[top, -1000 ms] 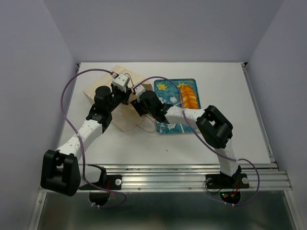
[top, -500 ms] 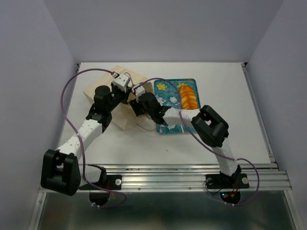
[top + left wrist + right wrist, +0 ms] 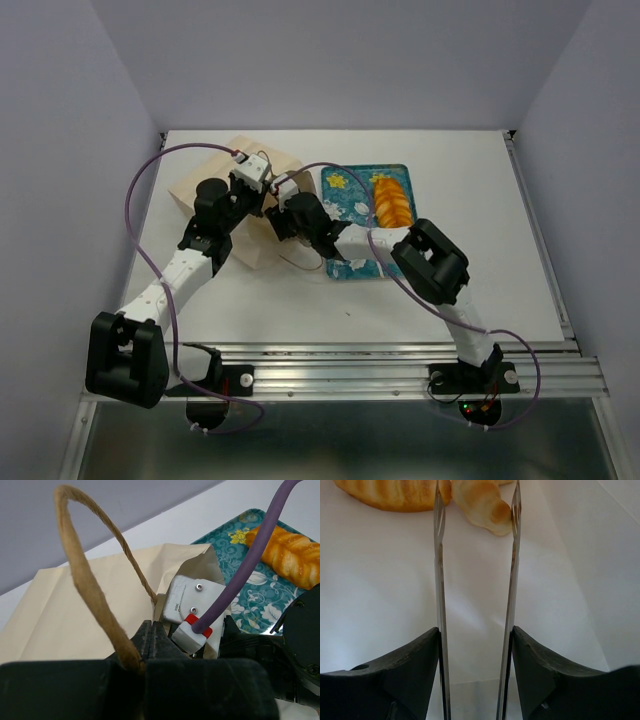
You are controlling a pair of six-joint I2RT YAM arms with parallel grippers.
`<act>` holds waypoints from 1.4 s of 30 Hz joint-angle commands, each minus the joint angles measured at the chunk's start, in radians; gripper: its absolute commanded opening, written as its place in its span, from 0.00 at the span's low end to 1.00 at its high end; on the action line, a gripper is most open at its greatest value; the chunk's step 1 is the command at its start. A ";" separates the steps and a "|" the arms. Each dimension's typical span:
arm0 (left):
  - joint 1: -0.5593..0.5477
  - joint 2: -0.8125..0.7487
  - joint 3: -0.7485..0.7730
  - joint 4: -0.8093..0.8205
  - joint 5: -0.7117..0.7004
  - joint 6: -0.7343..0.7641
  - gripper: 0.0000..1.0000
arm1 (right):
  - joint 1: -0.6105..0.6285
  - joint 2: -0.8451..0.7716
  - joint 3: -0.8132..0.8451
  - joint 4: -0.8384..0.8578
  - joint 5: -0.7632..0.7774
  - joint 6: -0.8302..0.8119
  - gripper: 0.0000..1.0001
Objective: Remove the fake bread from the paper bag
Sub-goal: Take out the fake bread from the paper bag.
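1. Right wrist view: our right gripper [image 3: 477, 494] is spread inside the bag [image 3: 65, 610], tips either side of the croissant [image 3: 487, 507]; a second golden piece [image 3: 385, 495] lies just beside it.
2. Our left gripper [image 3: 151, 640] is pressed together on the bag's mouth edge, near the table's [image 3: 480, 250] far-left corner.
3. One loaf [image 3: 392, 200] already lies on the tray [image 3: 345, 185] by the far edge.
4. Next, we judge: close on the croissant, then draw it straight out.

The paper bag [image 3: 75, 615] is seen as matt, creased paper, its handle [image 3: 85, 580] as rough twisted cord. A glossy plastic sheen is shown by the braided loaf [image 3: 295, 555] and the croissant-like piece [image 3: 482, 505]. The tray [image 3: 260, 605] is smooth and printed; the fingers [image 3: 439, 570] of the right hand [image 3: 476, 492] are thin bare metal.
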 commanded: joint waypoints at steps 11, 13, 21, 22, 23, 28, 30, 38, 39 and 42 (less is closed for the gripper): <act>-0.093 -0.060 0.019 0.108 0.374 -0.081 0.00 | 0.007 0.057 0.051 -0.216 -0.076 -0.114 0.41; -0.093 -0.060 0.019 0.108 0.368 -0.081 0.00 | 0.007 0.045 0.035 -0.217 -0.081 -0.115 0.36; -0.095 -0.059 0.020 0.108 0.339 -0.088 0.00 | 0.007 -0.012 0.005 -0.231 -0.068 -0.102 0.07; -0.095 -0.059 0.020 0.108 0.331 -0.088 0.00 | 0.007 -0.032 -0.001 -0.228 -0.062 -0.096 0.04; -0.095 -0.059 0.022 0.108 0.327 -0.089 0.00 | 0.007 -0.043 -0.004 -0.230 -0.056 -0.093 0.02; -0.093 -0.054 0.020 0.108 0.299 -0.091 0.00 | 0.007 -0.124 -0.053 -0.216 -0.030 -0.050 0.01; -0.095 -0.057 0.020 0.108 0.293 -0.088 0.00 | 0.007 -0.169 -0.083 -0.214 -0.027 -0.036 0.01; -0.093 -0.059 0.025 0.085 0.259 -0.071 0.00 | 0.007 -0.342 -0.207 -0.213 -0.057 0.039 0.01; -0.093 -0.059 0.025 0.082 0.253 -0.069 0.00 | 0.007 -0.359 -0.221 -0.213 -0.062 0.040 0.01; -0.093 -0.059 0.025 0.074 0.239 -0.068 0.00 | 0.007 -0.425 -0.267 -0.216 -0.057 0.060 0.01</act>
